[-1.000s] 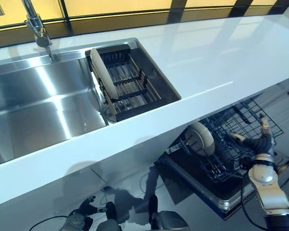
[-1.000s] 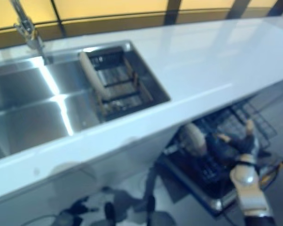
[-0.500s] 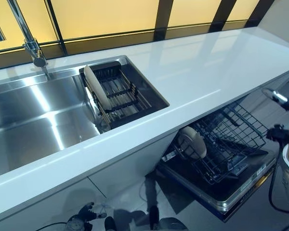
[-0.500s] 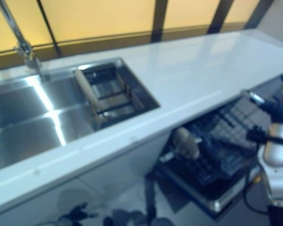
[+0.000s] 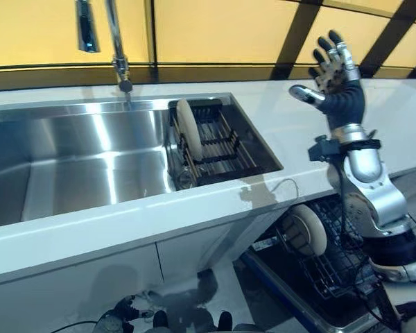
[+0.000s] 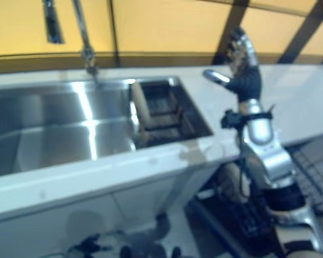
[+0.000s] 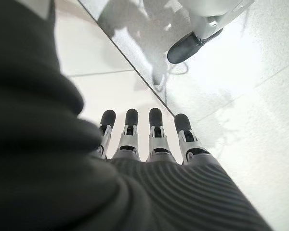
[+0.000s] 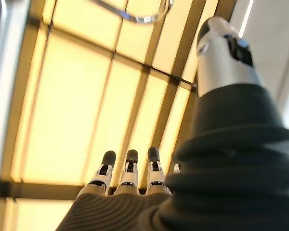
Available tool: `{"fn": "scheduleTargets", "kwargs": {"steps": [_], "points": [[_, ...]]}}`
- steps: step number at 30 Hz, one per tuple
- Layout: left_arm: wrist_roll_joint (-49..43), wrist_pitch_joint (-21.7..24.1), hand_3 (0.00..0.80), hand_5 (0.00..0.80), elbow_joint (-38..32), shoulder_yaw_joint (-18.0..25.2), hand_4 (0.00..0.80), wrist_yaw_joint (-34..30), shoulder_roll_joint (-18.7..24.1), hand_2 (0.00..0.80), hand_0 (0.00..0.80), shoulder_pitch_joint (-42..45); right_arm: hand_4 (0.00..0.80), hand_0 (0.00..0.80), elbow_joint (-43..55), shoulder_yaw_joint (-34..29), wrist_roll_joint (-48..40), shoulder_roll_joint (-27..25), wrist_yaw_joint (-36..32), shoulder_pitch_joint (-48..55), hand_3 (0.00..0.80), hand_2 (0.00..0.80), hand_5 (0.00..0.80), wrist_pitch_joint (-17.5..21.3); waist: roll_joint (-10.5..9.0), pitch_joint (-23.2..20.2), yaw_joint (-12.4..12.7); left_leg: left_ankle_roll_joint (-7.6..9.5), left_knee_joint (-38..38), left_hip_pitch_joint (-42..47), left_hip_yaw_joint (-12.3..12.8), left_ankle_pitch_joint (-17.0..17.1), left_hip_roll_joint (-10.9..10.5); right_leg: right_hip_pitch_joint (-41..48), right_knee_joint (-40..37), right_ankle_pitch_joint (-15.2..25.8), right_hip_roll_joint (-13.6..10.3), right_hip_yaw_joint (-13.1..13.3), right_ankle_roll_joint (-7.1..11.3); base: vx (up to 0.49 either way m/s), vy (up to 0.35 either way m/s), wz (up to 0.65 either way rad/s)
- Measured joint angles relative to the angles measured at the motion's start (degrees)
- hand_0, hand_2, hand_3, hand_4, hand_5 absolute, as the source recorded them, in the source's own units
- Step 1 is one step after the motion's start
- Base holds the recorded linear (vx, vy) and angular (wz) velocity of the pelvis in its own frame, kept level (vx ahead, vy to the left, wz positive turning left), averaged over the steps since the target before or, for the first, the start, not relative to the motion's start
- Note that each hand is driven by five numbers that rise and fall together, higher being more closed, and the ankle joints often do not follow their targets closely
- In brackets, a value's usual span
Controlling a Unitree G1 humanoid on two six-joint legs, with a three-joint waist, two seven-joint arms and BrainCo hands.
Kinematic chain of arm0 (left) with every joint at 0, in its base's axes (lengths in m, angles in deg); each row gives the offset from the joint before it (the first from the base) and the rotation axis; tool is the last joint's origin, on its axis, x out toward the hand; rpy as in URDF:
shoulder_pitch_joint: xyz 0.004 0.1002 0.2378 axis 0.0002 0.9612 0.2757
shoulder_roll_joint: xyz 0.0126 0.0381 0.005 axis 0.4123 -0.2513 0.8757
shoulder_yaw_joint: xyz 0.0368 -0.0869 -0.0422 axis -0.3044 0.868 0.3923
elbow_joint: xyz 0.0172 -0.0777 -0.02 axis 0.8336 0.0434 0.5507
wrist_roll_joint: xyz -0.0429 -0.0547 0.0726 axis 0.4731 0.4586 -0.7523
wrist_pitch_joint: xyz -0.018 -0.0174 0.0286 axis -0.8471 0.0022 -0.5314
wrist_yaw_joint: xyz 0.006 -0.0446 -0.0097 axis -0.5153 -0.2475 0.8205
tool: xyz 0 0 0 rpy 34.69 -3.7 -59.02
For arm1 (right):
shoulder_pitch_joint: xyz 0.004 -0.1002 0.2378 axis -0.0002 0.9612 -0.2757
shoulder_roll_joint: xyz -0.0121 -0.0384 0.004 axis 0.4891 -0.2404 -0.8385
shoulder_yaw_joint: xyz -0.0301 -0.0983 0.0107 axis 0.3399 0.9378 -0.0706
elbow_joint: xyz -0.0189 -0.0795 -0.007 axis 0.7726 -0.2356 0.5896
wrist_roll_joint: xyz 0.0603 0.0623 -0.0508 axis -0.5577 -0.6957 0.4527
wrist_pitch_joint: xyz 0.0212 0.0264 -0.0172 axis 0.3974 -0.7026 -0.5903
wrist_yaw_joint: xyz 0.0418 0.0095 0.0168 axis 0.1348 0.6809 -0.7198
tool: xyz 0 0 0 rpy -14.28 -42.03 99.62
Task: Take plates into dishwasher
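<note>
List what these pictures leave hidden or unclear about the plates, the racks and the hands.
- Plate in the dishwasher rack: partly hidden by the counter edge in the left eye view.
- Dishwasher rack: its far side is hidden behind the right hand's arm.
- Plate in the sink rack: seen edge-on, so its face stays hidden.
- Left hand: only fingers show in its wrist view.

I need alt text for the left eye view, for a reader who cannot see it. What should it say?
The robot's right hand is raised open and empty above the white counter. One plate stands on edge in the dark rack inside the steel sink, under the faucet. Another plate already stands in the open dishwasher's wire basket below the counter.
</note>
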Motion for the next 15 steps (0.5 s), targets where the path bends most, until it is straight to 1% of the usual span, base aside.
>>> {"fn": "scheduleTargets", "kwargs": {"steps": [2, 3, 4, 7, 8, 10, 11, 12, 15], "points": [[-0.01, -0.09, 0.0, 0.0, 0.02, 0.01, 0.0, 0.01, 0.01, 0.0, 0.0, 0.0, 0.0, 0.0, -2.48, 0.92, -1.55, 0.84, 1.43, -1.74, 0.0, 0.0, 0.0, -1.84, -0.06, -0.04, 1.19, 0.06, 0.02, 0.06, -0.72, 0.04, -0.14, 0.81, -0.01, -0.45, -0.15, -0.39, 0.58, -0.002, -0.021, 0.37], [-0.02, -0.15, 0.0, 0.0, 0.23, 0.02, 0.0, 0.0, 0.1, 0.0, 0.0, 0.08, 0.0, 0.0, -3.29, 1.6, -2.34, 1.64, 2.1, -2.62, 0.0, 0.0, 0.0, -2.73, -0.06, -0.04, 1.28, 0.12, 0.03, 0.04, -1.43, 0.11, -0.28, 1.3, -0.01, -0.78, -0.34, -0.95, 0.77, 0.0, -0.018, 0.42], [-0.02, -0.21, 0.0, 0.0, 0.66, 0.04, 0.0, 0.0, 0.09, 0.0, 0.0, 0.07, 0.0, 0.0, -4.18, 2.24, -2.68, 2.86, 2.76, -3.67, 0.0, 0.0, 0.0, -3.48, -0.06, -0.04, 1.41, 0.15, 0.05, 0.04, -1.48, 0.15, -0.27, 1.83, -0.05, -1.08, -0.44, -1.55, 0.89, 0.004, -0.014, 0.42], [-0.02, -0.28, 0.0, 0.0, 0.8, 0.03, 0.0, -0.03, -0.05, 0.0, 0.0, 0.07, 0.0, 0.0, -6.59, 4.39, -2.67, 5.13, 4.68, -6.81, 0.0, 0.0, 0.0, -4.84, -0.05, -0.04, 2.95, 0.14, 0.17, -0.01, -2.02, 0.3, -0.88, 2.66, -0.45, -2.0, -0.95, -3.02, 0.82, 0.011, -0.011, 0.26], [-0.02, -0.29, 0.0, 0.0, 0.8, 0.04, 0.0, -0.04, -0.05, 0.0, 0.0, 0.05, 0.0, 0.0, -7.44, 4.56, -2.67, 5.62, 5.41, -7.61, 0.0, 0.0, 0.0, -4.95, -0.03, -0.02, 3.86, 0.17, 0.2, -0.02, -2.72, 0.34, -1.13, 3.09, -0.63, -2.19, -1.14, -3.51, 0.9, 0.024, -0.014, 0.26], [-0.01, -0.39, 0.0, 0.0, 0.69, 0.08, 0.0, -0.04, 0.06, 0.0, 0.0, 0.05, 0.0, 0.0, -9.2, 4.7, -2.69, 6.29, 6.99, -9.29, 0.0, 0.0, 0.0, -5.35, -0.02, -0.03, 4.56, 0.17, 0.35, -0.08, -3.46, 0.33, -1.26, 3.79, -0.74, -2.28, -1.2, -4.71, 0.84, 0.031, -0.015, 0.29], [-0.01, -0.5, 0.0, 0.0, 0.68, 0.06, 0.0, -0.06, 0.01, 0.0, 0.0, 0.03, 0.0, 0.0, -10.53, 4.71, -2.76, 6.7, 7.86, -10.54, 0.0, 0.0, 0.0, -5.6, -0.02, -0.03, 5.56, 0.18, 0.45, -0.08, -3.92, 0.32, -1.39, 4.1, -0.75, -2.41, -1.29, -5.11, 0.84, 0.03, -0.021, 0.28], [-0.02, -0.7, 0.0, 0.0, 0.57, 0.05, 0.0, -0.07, -0.06, 0.0, 0.0, -0.12, 0.0, 0.0, -11.85, 4.71, -3.26, 6.75, 8.85, -11.76, 0.0, 0.0, 0.0, -5.82, -0.03, -0.04, 5.84, 0.19, 0.53, -0.12, -4.43, 0.32, -1.57, 4.41, -0.74, -2.57, -1.42, -5.62, 0.92, 0.027, -0.023, 0.3], [-0.02, -1.26, 0.0, 0.0, 0.4, -0.03, 0.0, -0.06, -0.1, 0.0, 0.0, -0.46, 0.0, 0.0, -15.02, 4.72, -4.43, 7.02, 11.79, -14.96, 0.0, 0.0, 0.0, -6.0, -0.05, -0.05, 7.26, 0.24, 1.33, -0.98, -4.96, 0.34, -1.84, 4.88, -0.73, -2.9, -1.81, -6.73, 0.94, 0.018, -0.021, 0.3]]}}
